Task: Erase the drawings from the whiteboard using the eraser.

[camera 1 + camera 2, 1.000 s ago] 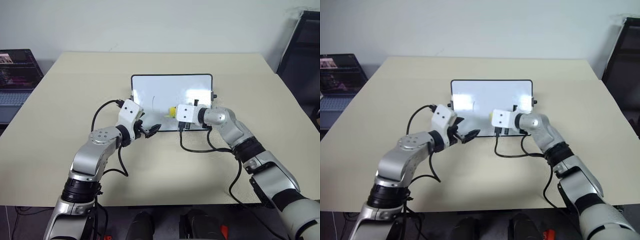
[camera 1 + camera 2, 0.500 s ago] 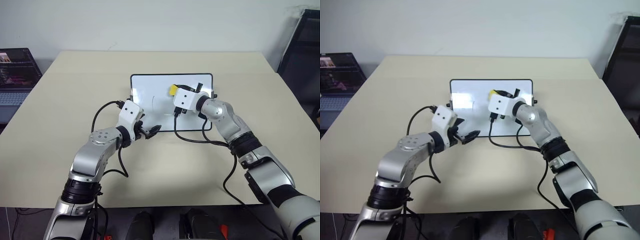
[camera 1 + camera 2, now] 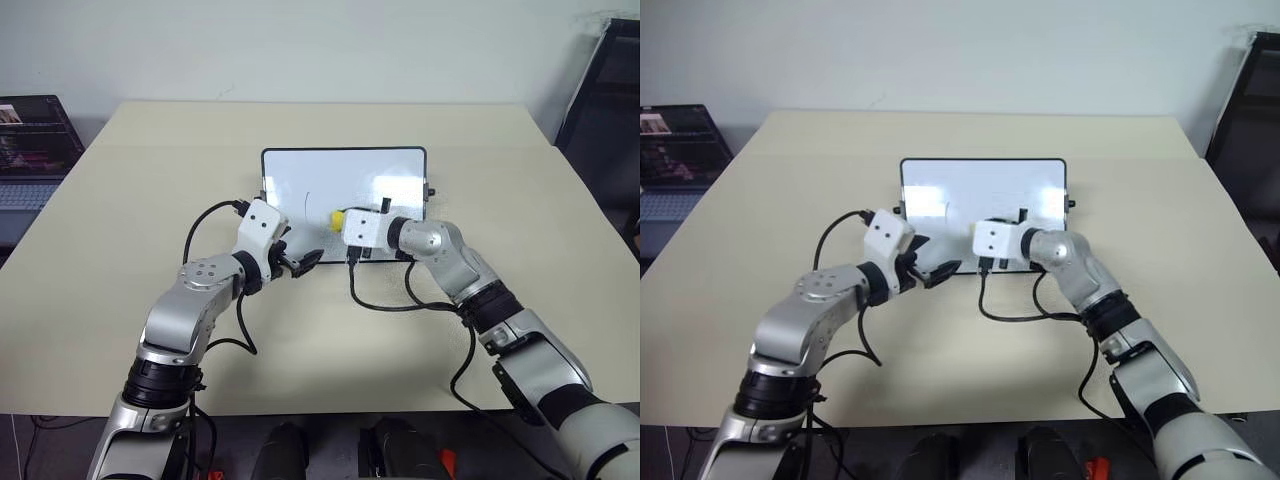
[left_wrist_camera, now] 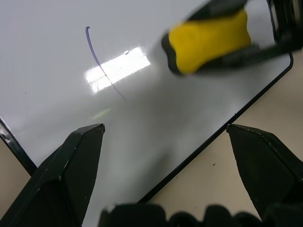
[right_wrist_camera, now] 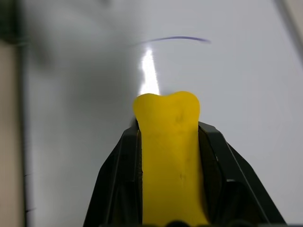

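The right hand (image 5: pixel 165 156) is clamped on the eraser (image 5: pixel 166 142) over the whiteboard (image 3: pixel 300 170) (one thin stroke (image 4: pixel 102 64) remains) — the left hand (image 4: pixel 165 142) spread apart, empty.

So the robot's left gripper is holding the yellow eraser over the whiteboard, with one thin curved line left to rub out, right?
Not quite: the right gripper holds the eraser, as the right wrist view shows. The left gripper stands open at the whiteboard's near edge. One curved stroke does remain.
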`<state>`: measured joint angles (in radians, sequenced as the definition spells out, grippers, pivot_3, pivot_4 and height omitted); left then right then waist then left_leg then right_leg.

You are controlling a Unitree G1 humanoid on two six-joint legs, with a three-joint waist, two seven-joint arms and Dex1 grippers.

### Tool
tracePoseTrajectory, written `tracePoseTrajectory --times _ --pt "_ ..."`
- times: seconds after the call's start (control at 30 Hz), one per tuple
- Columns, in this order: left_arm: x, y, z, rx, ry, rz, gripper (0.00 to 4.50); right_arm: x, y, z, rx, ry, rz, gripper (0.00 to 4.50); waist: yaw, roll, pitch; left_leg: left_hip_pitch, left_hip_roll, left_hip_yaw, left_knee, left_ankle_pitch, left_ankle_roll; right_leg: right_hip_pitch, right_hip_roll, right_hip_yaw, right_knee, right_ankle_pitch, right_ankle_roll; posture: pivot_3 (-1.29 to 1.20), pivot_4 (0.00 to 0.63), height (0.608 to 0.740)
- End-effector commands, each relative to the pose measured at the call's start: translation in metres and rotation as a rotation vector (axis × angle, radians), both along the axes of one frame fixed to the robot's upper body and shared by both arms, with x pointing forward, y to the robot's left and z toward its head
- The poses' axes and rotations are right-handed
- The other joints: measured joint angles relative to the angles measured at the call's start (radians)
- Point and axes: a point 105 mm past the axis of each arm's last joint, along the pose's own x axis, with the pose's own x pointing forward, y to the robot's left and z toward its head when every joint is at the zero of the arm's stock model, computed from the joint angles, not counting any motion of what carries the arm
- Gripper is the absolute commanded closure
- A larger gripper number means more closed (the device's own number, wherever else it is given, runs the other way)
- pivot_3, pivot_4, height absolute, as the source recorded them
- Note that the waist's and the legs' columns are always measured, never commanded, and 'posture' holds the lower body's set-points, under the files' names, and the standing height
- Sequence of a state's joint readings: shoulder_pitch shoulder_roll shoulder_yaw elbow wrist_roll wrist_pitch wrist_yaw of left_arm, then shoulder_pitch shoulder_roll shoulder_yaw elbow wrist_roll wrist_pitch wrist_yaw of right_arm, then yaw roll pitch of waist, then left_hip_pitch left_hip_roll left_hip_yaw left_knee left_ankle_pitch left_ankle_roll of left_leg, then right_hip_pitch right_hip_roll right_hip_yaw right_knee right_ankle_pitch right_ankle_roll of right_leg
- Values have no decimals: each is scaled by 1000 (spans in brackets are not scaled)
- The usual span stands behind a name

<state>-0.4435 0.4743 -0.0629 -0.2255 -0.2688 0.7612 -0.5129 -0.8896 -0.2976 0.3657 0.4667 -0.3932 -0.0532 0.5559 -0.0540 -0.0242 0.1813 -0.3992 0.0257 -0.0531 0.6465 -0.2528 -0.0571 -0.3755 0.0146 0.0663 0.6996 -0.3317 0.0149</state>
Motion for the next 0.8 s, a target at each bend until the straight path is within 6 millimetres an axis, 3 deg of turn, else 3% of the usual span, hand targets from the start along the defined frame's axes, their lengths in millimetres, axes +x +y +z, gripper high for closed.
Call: tracePoseTrajectory --times 0.03,0.23,0.53,0.8 --pt "-1 -1 13 -9 -52 -4 0 -7 -3 39 212 23 -5 3308 0 0 0 0 0 0 0 0 -1 0 0 0 0 0 0 0 150 740" --pt "0 1 16 -31 -65 14 0 -36 -9 46 456 241 8 3315 6 0 0 -1 1 0 -1 -1 1 -1 0 0 -2 0 0 0 150 740" --pt "-4 17 15 -79 -67 108 0 -88 -22 25 596 457 37 3319 16 0 0 -1 0 -1 -1 -2 2 0 0 -1 -1 0 0 0 150 740" --pt "-6 44 18 -103 -80 230 0 -94 -16 8 580 460 38 3320 16 0 0 0 0 -1 0 -1 2 0 0 0 -1 0 0 0 150 740"
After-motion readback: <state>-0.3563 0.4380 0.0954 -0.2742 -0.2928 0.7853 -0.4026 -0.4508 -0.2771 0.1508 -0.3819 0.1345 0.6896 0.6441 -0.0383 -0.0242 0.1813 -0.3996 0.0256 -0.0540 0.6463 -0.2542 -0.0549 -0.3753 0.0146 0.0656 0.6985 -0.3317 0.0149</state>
